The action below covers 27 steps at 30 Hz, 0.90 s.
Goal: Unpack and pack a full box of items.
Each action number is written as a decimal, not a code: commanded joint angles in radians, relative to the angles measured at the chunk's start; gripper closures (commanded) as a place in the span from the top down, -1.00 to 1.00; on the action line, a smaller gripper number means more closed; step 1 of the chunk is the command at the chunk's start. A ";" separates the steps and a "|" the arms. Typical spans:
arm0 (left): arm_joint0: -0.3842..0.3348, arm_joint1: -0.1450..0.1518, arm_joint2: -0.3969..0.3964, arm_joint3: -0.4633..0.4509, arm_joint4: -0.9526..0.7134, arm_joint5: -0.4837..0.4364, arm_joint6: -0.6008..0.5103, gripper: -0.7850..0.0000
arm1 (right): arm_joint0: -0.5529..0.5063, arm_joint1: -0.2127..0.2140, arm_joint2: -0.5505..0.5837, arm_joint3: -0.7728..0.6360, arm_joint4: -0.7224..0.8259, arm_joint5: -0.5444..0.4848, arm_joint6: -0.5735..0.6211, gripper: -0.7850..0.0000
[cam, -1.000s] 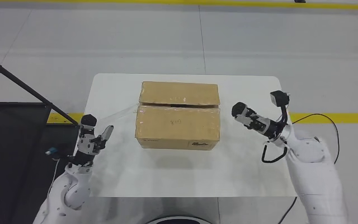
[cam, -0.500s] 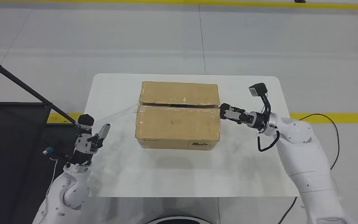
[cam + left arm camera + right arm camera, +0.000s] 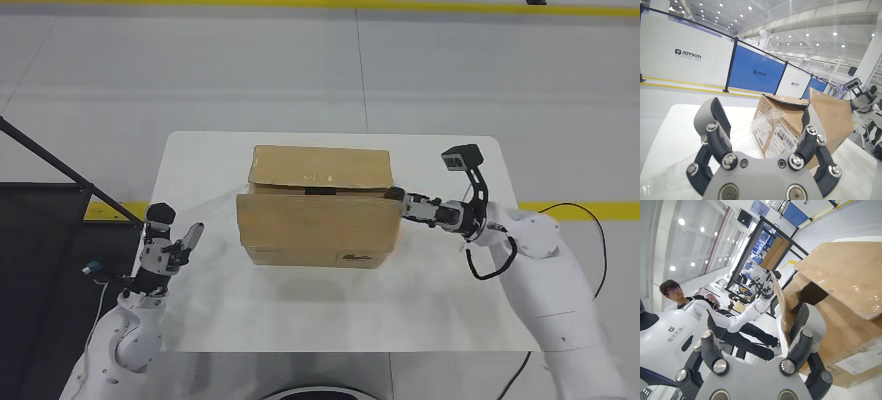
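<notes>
A cardboard box (image 3: 315,245) stands in the middle of the white table (image 3: 440,295). Its far flap (image 3: 320,165) lies flat, while the near flap (image 3: 315,208) is tilted up. My right gripper (image 3: 397,198) is open at the box's right end. In the right wrist view (image 3: 757,313) the raised flap's edge (image 3: 779,298) sits between its fingers, against one finger (image 3: 802,321). My left gripper (image 3: 185,240) hangs open over the table's left part and holds nothing (image 3: 762,117). A strip of clear tape (image 3: 772,113) trails from the box's left end.
A black frame (image 3: 40,240) stands off the table's left side. Bare table lies in front of the box and at the right. In the left wrist view the box (image 3: 776,121) is right of centre with the flap (image 3: 829,121) standing up.
My right gripper moved left to the box's right end and the near flap rose from flat to tilted up. The left gripper shifted only slightly.
</notes>
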 commanded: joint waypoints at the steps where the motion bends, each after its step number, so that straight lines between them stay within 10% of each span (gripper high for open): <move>1: 0.001 0.000 0.003 -0.006 0.013 -0.012 0.003 1.00 | -0.013 0.010 0.003 -0.042 0.033 0.027 0.027 1.00; 10: 0.002 0.003 0.019 -0.019 0.100 -0.053 0.012 1.00 | -0.080 0.074 -0.033 -0.242 -0.071 0.106 0.106 1.00; 27: 0.018 0.026 0.025 0.008 0.372 -0.183 0.043 1.00 | 0.010 0.215 -0.354 -0.224 -0.310 -0.118 -0.118 1.00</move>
